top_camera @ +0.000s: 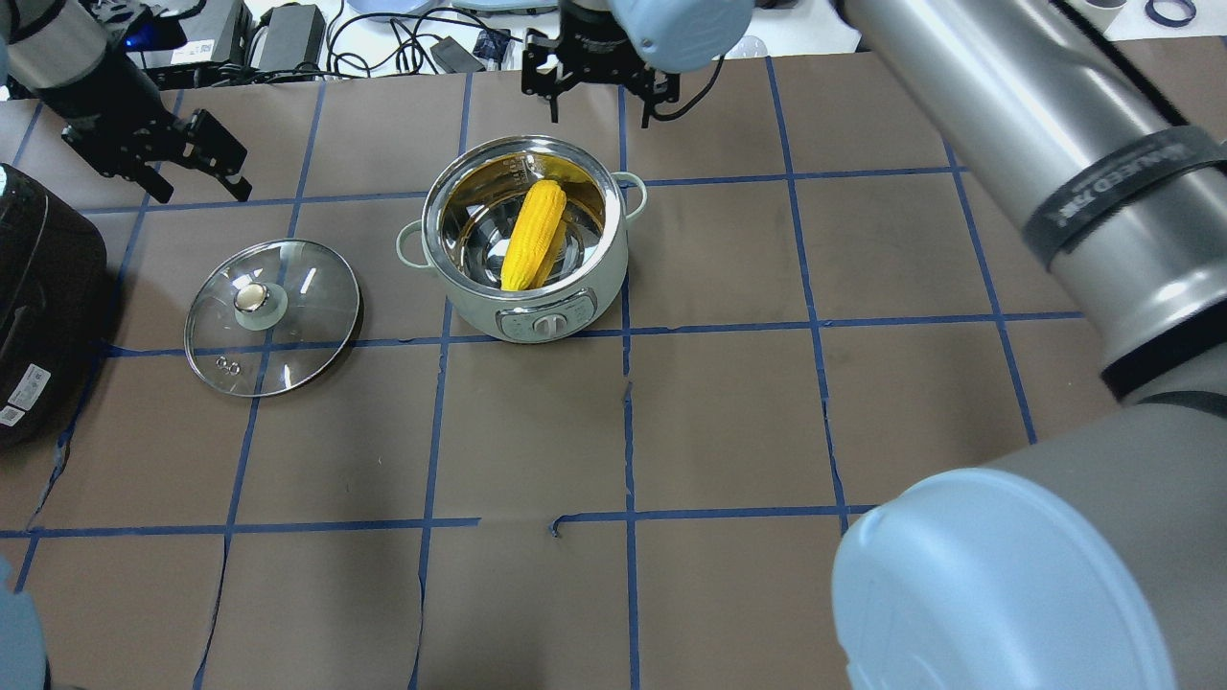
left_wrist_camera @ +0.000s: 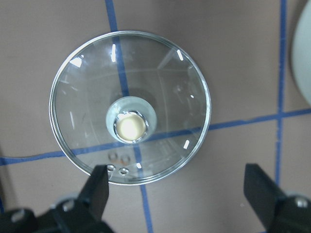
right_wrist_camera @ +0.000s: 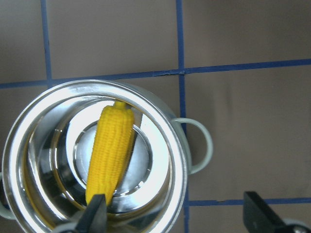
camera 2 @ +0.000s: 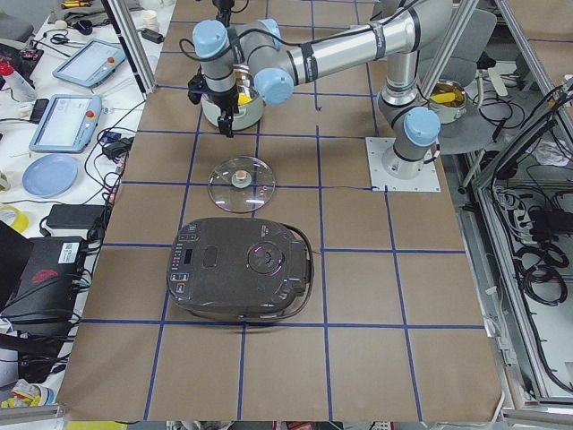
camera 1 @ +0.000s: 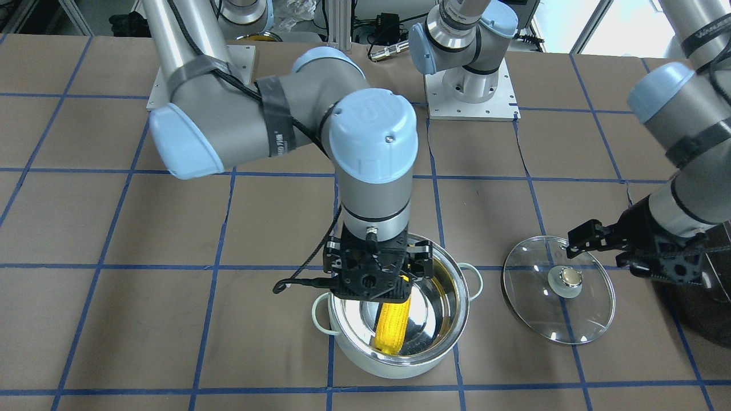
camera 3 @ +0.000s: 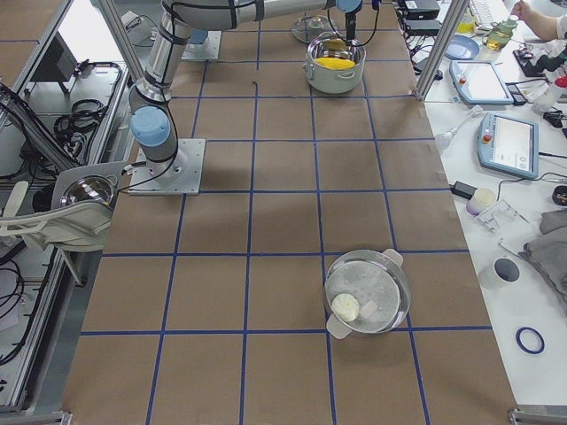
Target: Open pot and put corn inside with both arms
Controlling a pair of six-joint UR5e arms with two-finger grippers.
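Open on the brown, blue-gridded surface point(top_camera: 729, 412): the pot point(top_camera: 575, 278), mint-green outside, control dial facing the robot. Inside the pot, the corn point(top_camera: 534, 235), lying aslant over the shiny steel bottom, one end up near the wall on the side away from the dial, the other end low by the dial-side wall. Free of any grip.

Above the pot, the right gripper point(right_wrist_camera: 176, 208), fingers point(right_wrist_camera: 97, 213) spread wide and holding nothing, one over the pot's mouth, the other out past its loop handle point(right_wrist_camera: 201, 145).

Beside the pot on the robot's left, apart from it, the glass lid point(top_camera: 288, 335), flat on the surface with its pale knob point(top_camera: 253, 299) up. Over the lid, the left gripper point(left_wrist_camera: 176, 170), fingers likewise wide apart and empty, off the glass.

Farther from the pot than the lid, on that same side, a large dark appliance point(top_camera: 43, 287) on the surface.
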